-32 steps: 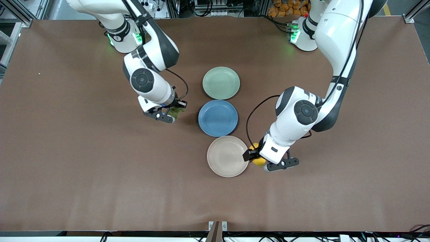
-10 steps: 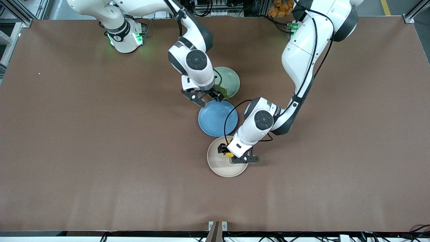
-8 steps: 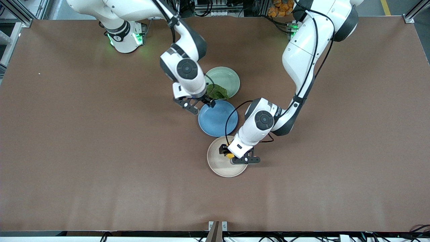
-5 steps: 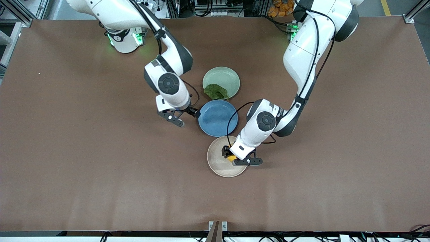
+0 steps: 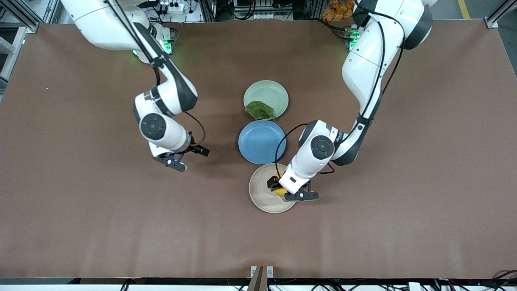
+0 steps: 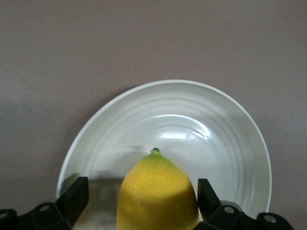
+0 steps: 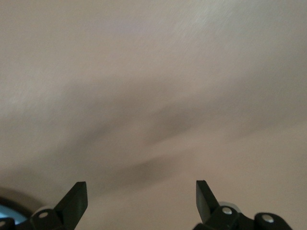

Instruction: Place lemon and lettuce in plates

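The yellow lemon (image 5: 278, 191) lies in the beige-pink plate (image 5: 260, 196), at the side toward the left arm's end. My left gripper (image 5: 284, 193) is low over it. In the left wrist view the lemon (image 6: 157, 196) sits between the fingertips (image 6: 76, 199) with a gap on each side, so the left gripper (image 6: 142, 201) is open around it over the plate (image 6: 211, 143). The dark green lettuce (image 5: 259, 110) lies in the mint green plate (image 5: 272, 91). My right gripper (image 5: 186, 158) is open and empty over bare table, toward the right arm's end; in the right wrist view it (image 7: 141, 201) shows tabletop and a bit of the blue plate's edge.
A round blue plate (image 5: 261, 141) sits between the mint and beige-pink plates, touching or nearly touching both; its edge shows in the right wrist view (image 7: 7, 213). The brown tabletop (image 5: 101, 226) stretches wide on both sides of the plates.
The right gripper left the lettuce in the mint plate and swung away toward the right arm's end, now empty. The left gripper shifted slightly over the beige-pink plate with the lemon.
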Controlling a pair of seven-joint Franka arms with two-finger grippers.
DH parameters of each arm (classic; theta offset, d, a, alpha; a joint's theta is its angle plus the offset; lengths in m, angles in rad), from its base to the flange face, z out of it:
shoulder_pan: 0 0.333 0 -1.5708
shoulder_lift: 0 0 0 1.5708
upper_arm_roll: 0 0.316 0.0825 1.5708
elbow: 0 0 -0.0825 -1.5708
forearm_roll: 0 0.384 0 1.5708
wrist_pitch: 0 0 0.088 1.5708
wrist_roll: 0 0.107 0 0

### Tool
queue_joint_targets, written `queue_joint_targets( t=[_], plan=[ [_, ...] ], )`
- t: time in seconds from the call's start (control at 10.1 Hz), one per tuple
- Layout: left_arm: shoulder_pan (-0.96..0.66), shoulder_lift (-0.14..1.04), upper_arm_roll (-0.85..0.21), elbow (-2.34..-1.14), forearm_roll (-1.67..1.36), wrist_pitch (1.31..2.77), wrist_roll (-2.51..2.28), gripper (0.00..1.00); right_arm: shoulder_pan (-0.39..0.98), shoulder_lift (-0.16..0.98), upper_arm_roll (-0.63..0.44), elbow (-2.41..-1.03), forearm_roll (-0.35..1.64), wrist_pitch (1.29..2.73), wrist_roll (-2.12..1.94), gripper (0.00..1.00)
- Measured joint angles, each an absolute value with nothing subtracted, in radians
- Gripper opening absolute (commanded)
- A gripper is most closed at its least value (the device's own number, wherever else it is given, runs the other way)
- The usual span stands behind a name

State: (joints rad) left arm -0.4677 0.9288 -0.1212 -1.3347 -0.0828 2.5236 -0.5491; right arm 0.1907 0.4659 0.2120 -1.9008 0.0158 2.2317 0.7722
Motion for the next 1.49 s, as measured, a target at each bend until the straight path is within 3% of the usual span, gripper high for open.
queue_joint_targets(
  t=[0.4, 0.7, 1.0, 1.19, 1.49],
  plan=[
    [-0.418, 0.782, -0.11, -1.321, -0.044, 2.219, -0.549, 1.0, -0.006, 0.457, 0.215, -1.925, 0.011, 2.232, 0.468, 1.0],
    [-0.353, 0.715, -0.108, -1.327, -0.041, 2.133, -0.488, 1.0, -0.092, 0.432, 0.172, -1.943, -0.001, 2.232, 0.273, 1.0],
    [-0.278, 0.709, -0.104, -1.337, 0.0, 2.109, -0.382, 1.0, -0.08, 0.323, 0.122, -2.054, -0.001, 2.28, 0.208, 1.0],
    [-0.228, 0.709, -0.101, -1.343, 0.026, 2.105, -0.3, 1.0, 0.01, 0.231, 0.05, -2.139, -0.002, 2.296, 0.207, 1.0],
    [-0.129, 0.689, -0.099, -1.386, 0.03, 2.103, -0.15, 1.0, 0.056, 0.119, 0.027, -2.213, -0.002, 2.296, 0.207, 1.0]
  ],
)
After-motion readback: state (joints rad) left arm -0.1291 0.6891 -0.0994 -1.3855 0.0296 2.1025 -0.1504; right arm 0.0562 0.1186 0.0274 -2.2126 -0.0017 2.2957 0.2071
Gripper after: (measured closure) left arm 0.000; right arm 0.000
